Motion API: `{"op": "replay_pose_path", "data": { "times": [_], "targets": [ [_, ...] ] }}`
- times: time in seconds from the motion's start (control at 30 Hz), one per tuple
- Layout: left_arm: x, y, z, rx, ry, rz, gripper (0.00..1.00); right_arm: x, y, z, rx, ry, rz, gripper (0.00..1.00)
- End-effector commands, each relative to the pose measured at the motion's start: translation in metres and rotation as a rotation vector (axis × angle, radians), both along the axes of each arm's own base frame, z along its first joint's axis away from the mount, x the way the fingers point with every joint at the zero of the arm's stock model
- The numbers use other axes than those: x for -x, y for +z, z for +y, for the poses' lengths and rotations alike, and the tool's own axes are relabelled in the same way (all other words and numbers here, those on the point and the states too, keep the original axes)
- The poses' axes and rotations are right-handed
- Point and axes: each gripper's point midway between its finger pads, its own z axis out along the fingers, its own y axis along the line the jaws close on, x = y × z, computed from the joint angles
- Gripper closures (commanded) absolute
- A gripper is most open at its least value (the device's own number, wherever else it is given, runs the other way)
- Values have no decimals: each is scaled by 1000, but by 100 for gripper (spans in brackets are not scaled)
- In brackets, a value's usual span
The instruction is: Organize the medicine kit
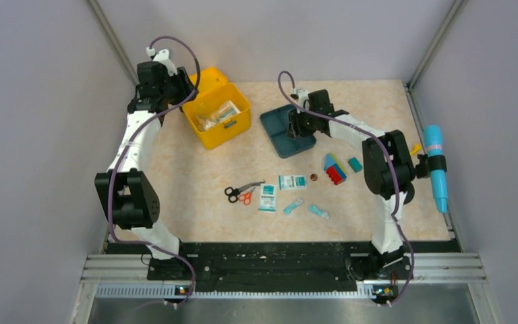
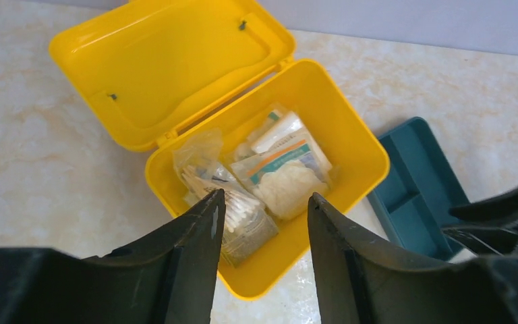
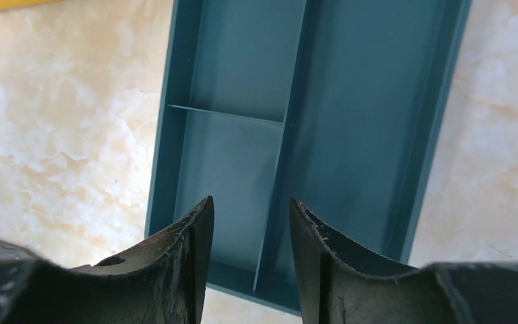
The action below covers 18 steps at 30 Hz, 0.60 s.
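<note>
**Kit open far-left, both pincers released**

Left pincer (image 2: 263, 202): fingers apart, nothing between them, up above the medicine kit (image 1: 233, 128). No contact with the box that I can see.

Medicine kit: far-left part of the bench (image 1: 195, 216), lid swung fully back and lying flat behind the box. Inside are a clear bag of cotton swabs (image 2: 239, 216), a white gauze-type packet (image 2: 286, 172) beside it, and more small wrapped bits under them, unclear what.

Near-centre: 2 scissors (image 1: 243, 193) side by side and touching, 1 with black handles, 1 with orange. Just right of them is a white-teal packet (image 1: 268, 198), then a second packet (image 1: 292, 181) slightly farther back.

Teal compartment tray (image 1: 278, 131): on the bench just right of the kit, not touching it. The compartments that show hold nothing.

Right pincer (image 3: 251, 202): released, fingers spread, above the tray with the centre divider between them in the wrist view. Cannot tell if they touch the tray.

Further right: 2 small teal wrapped items (image 1: 293, 206) (image 1: 318, 211), a tiny brown disc (image 1: 313, 177), a stack of coloured blocks (image 1: 335, 170), a lone teal block (image 1: 355, 164). Blue cylinder (image 1: 436, 165) stands at the far right edge, off the bench surface.
</note>
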Motion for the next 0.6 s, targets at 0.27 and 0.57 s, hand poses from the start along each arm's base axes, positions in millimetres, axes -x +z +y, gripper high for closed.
{"op": "replay_pose_path", "data": {
  "times": [0.27, 0.57],
  "targets": [
    [31, 58, -52, 13, -369, -181, 49, -17, -31, -8, 209, 49, -93, 84],
    [50, 62, -73, 11, -555, -237, 50, 23, -9, 0, 255, 519, -265, 100]
  ]
}}
